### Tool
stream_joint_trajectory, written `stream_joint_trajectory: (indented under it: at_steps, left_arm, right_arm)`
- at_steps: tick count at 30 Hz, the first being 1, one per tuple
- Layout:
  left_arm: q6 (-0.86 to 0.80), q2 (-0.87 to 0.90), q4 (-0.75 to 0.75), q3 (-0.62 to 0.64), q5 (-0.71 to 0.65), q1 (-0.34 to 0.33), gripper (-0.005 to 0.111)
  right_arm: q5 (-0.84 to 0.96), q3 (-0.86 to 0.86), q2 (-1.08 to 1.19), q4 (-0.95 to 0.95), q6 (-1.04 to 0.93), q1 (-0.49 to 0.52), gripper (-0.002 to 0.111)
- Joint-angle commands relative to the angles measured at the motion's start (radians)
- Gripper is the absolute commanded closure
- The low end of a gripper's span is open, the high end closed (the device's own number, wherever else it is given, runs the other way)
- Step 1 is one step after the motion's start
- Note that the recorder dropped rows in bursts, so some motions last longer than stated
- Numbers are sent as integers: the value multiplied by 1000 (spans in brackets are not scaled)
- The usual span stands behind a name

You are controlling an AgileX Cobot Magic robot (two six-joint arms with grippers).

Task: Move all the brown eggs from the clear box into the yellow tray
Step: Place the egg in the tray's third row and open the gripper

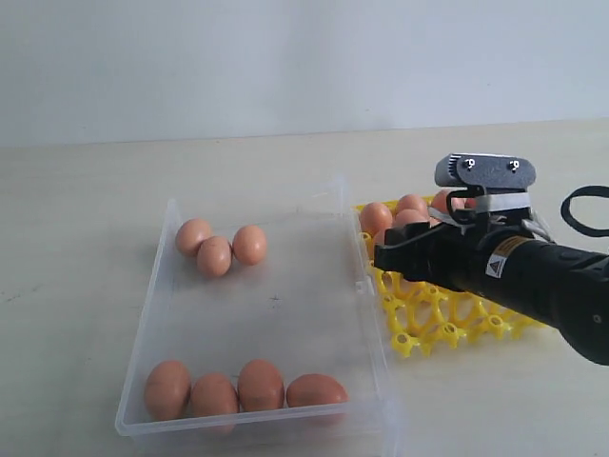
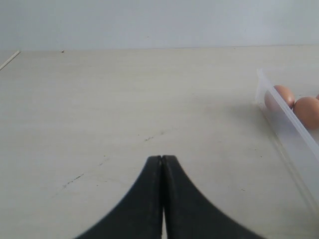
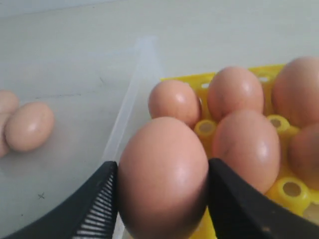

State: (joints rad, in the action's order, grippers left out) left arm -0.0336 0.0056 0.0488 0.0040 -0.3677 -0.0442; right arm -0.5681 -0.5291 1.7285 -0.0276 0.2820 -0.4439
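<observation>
Egg clamped between right jaws; left jaws pressed together, empty.

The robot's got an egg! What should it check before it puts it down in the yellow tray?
1. Held egg gripped on both sides by the right gripper: ok.
2. Yellow tray has free cups: ok, empty ones along its front in the exterior view.
3. Cup right under the held egg free: cannot tell, the egg hides it.
4. Left gripper out of the way: ok, shut over bare table.
5. Clear box emptied: not ok, seven brown eggs lie inside.
</observation>
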Motion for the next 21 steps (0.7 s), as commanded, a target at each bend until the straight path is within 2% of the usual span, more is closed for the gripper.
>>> stream_joint_trajectory:
  at_steps: [1, 4, 6, 8, 13, 15, 18, 21]
  left_arm:
    - [6, -6, 6, -4, 14, 5, 107]
    - [6, -6, 6, -4, 14, 5, 107]
    - [6, -6, 6, -4, 14, 5, 107]
    - [6, -6, 6, -4, 14, 5, 107]
    - [6, -6, 6, -4, 14, 5, 107]
    - [6, -6, 6, -4, 14, 5, 107]
    - [6, -6, 6, -4, 14, 5, 107]
    - [6, -6, 6, -4, 14, 5, 107]
  right_arm:
    - [-3, 1, 50, 34, 67, 5, 108]
    - [-10, -2, 68, 37, 67, 5, 104]
    - [-10, -9, 81, 37, 78, 5, 98]
    - [-10, -18, 90, 51, 86, 5, 89]
    - [-1, -29, 92, 53, 86, 5, 54]
    - [15, -29, 92, 53, 86, 5, 47]
    - [55, -29, 65, 53, 86, 5, 47]
    - [122, -29, -25, 64, 86, 2, 59]
